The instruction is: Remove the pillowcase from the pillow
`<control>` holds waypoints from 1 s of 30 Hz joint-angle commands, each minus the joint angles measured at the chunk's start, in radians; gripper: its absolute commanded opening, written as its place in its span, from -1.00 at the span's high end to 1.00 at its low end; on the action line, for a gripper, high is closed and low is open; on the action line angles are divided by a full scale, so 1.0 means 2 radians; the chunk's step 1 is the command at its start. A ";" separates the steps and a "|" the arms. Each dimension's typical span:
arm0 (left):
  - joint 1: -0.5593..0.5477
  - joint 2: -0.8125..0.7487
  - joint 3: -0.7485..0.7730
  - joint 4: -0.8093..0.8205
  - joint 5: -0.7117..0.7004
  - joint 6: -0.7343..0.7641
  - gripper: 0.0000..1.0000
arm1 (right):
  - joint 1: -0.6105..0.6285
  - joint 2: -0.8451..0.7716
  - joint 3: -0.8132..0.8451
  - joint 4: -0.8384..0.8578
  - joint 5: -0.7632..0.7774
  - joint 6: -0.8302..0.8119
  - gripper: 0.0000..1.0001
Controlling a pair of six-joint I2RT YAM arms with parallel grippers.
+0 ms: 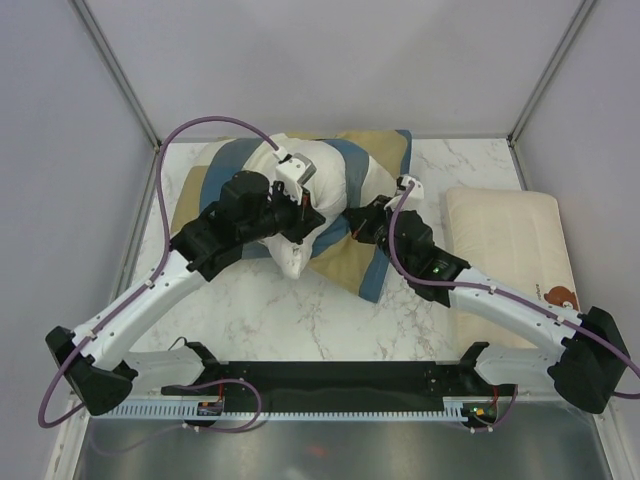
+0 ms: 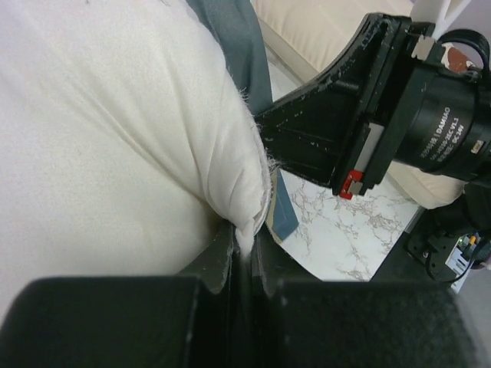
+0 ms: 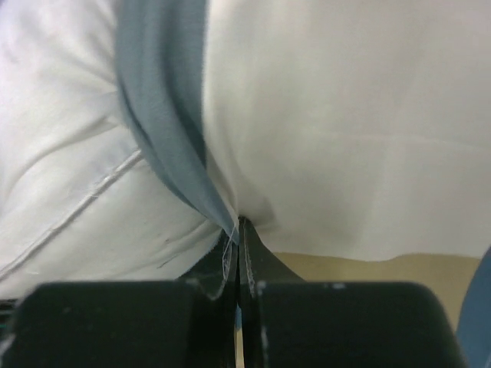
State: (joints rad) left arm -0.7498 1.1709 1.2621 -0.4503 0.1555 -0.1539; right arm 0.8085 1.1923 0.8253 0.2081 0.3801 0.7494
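Note:
The pillowcase, in steel blue, tan and cream blocks, lies at the back middle of the table with the off-white pillow partly out of it toward the front. My left gripper is shut on a corner of the pillow, pinched between its jaws. My right gripper is shut on the blue edge of the pillowcase, with frayed threads showing at its jaws. The two grippers are close together over the pillow. White pillow fabric bulges to the left of the blue edge.
A flatter cream pillow with a brown bear print lies at the right edge of the marble table. The right arm's black wrist is close in front of the left gripper. Grey walls enclose the back and sides.

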 commanded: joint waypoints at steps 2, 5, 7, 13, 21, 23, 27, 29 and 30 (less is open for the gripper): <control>-0.020 -0.073 -0.004 -0.072 0.060 -0.036 0.95 | -0.074 0.004 0.015 -0.071 0.219 -0.020 1.00; -0.020 -0.083 -0.020 -0.094 0.049 -0.030 0.95 | -0.098 -0.004 0.022 -0.075 0.223 -0.030 1.00; -0.020 -0.084 -0.034 -0.102 0.053 -0.029 0.95 | -0.114 -0.005 0.032 -0.076 0.223 -0.041 1.00; -0.020 -0.075 -0.073 -0.129 0.095 -0.018 0.96 | -0.143 0.002 0.067 -0.081 0.225 -0.072 1.00; -0.022 -0.052 -0.141 -0.148 0.127 -0.013 0.95 | -0.197 0.020 0.124 -0.086 0.207 -0.103 1.00; -0.023 -0.051 -0.154 -0.154 0.138 -0.007 0.95 | -0.219 0.027 0.135 -0.087 0.190 -0.107 1.00; -0.035 -0.042 -0.146 -0.172 0.149 -0.002 0.96 | -0.251 0.043 0.166 -0.095 0.174 -0.118 1.00; -0.038 -0.037 -0.144 -0.177 0.156 -0.001 0.95 | -0.265 0.045 0.173 -0.096 0.164 -0.118 1.00; -0.039 -0.036 -0.143 -0.177 0.170 -0.001 0.95 | -0.278 0.048 0.182 -0.096 0.154 -0.119 1.00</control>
State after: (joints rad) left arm -0.7898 1.1191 1.0126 -0.3229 0.2481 -0.1513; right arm 0.4931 1.2911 1.0668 -0.1902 0.1799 0.6197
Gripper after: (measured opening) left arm 0.075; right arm 0.007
